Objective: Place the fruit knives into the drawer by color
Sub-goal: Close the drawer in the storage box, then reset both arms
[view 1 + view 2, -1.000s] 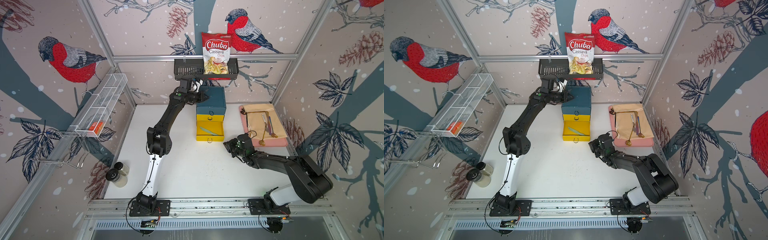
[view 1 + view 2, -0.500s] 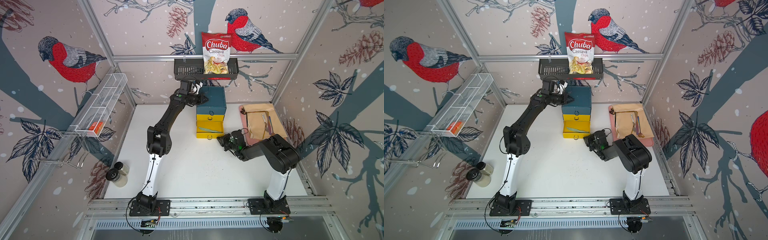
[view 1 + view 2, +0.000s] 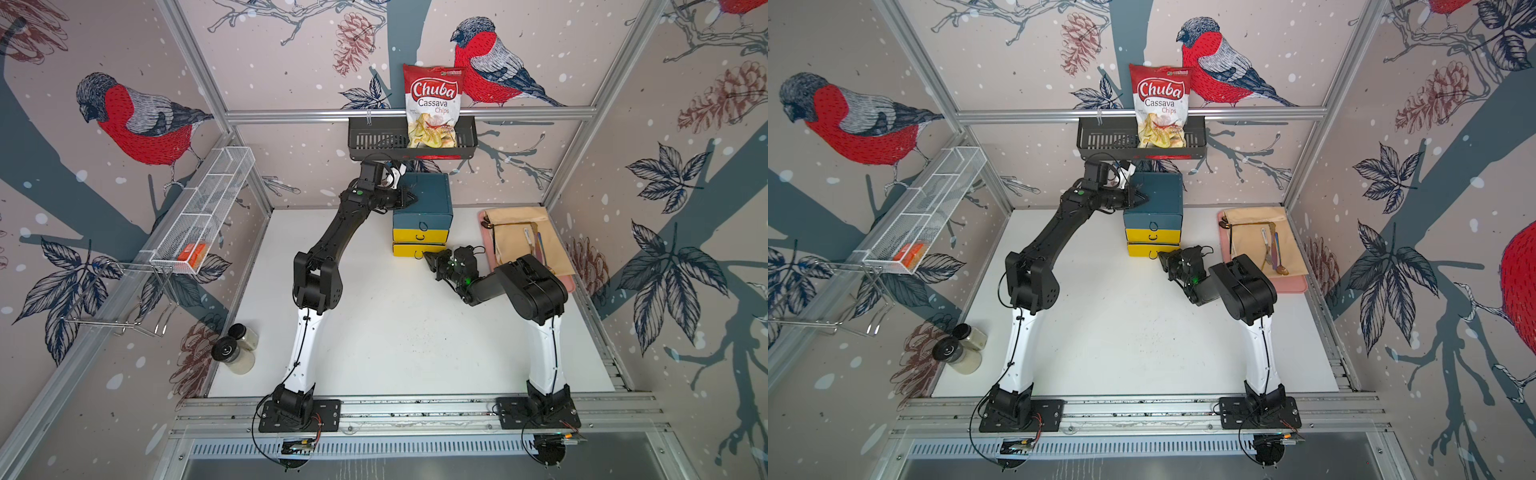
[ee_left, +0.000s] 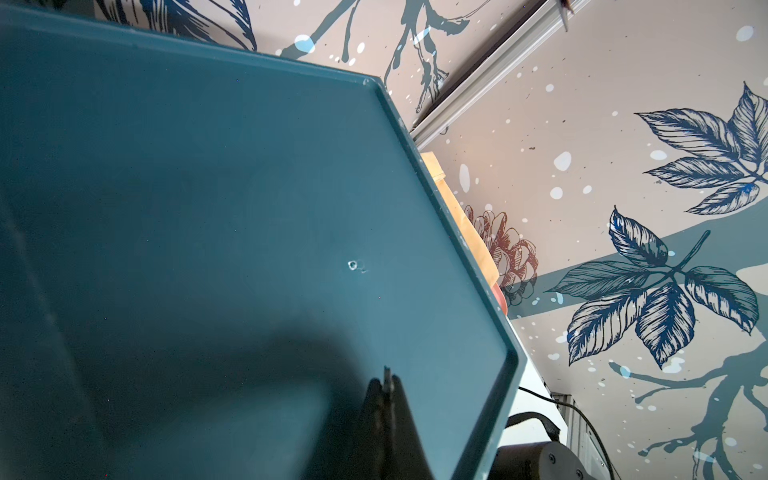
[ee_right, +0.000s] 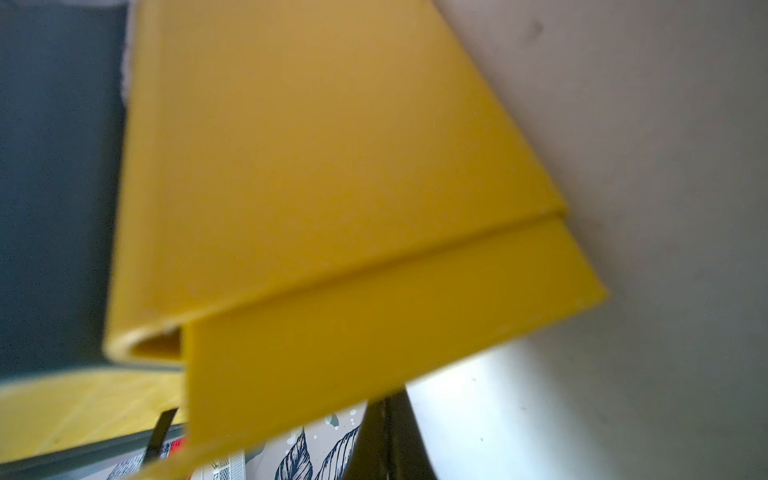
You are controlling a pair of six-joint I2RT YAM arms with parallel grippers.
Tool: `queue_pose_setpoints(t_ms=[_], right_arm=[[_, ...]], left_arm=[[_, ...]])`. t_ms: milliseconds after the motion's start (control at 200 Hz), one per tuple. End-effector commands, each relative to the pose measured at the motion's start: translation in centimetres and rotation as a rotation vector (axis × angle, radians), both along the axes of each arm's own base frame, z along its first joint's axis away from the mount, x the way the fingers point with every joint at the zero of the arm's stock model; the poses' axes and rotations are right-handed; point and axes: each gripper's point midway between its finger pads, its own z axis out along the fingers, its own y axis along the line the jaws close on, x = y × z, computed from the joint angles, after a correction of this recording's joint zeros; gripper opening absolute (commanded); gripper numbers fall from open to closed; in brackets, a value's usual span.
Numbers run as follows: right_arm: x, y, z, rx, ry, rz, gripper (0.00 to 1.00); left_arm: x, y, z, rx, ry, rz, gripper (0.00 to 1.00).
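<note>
R gripper (image 3: 428, 259), jaws shut on nothing, tips at the bottom yellow drawer (image 3: 409, 250), which looks all but pushed in, so I'd say it's the closing step. The drawer chest (image 3: 422, 216) sits mid far edge of the table (image 3: 395, 324). L gripper (image 3: 411, 199), shut too and empty, rests on its teal top, prob. bracing. No fruit knives in sight. Next: back off w/o snagging the pull.

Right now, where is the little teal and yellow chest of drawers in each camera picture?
Top view: chest of drawers, upper centre.
Top view: chest of drawers, upper centre.
Left wrist: chest of drawers, teal top filling most of the picture.
Right wrist: chest of drawers, yellow fronts close and blurred.
Shared landmark: tan mat beside it, in both top views and left wrist.
</note>
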Motion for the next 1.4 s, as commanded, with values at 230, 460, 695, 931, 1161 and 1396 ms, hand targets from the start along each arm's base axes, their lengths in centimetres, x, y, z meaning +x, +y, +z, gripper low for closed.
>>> queue_pose_setpoints(t_ms=[230,460,695,931,1161,1396], right_arm=[[1.6,0.3,1.5,0.034,-0.105,0.001,0.0],[-0.6,1.3,3.2,0.039,-0.127,0.065,0.0],[-5.4,1.4,9.1,-0.023,-0.222,0.184,0.31],[-6.6,-1.6,17.5,-0.4,-0.402,0.248,1.0],[-4.3,-12.9,17.1,-0.915,-0.271,0.074,1.0],[-6.8,-27.5,12.7,-1.245,-0.194,-0.316,1.0]], left_arm=[[-2.4,1.0,-6.1,0.111,0.207,0.003,0.0],[-3.1,1.0,-4.5,0.11,0.188,0.004,0.0],[-4.7,2.9,0.5,0.156,0.084,0.048,0.42],[-6.5,10.0,3.5,0.216,-0.096,0.188,0.97],[-8.6,22.3,1.2,0.238,-0.258,0.524,0.99],[-11.1,27.6,-5.4,0.357,-0.358,0.749,0.99]])
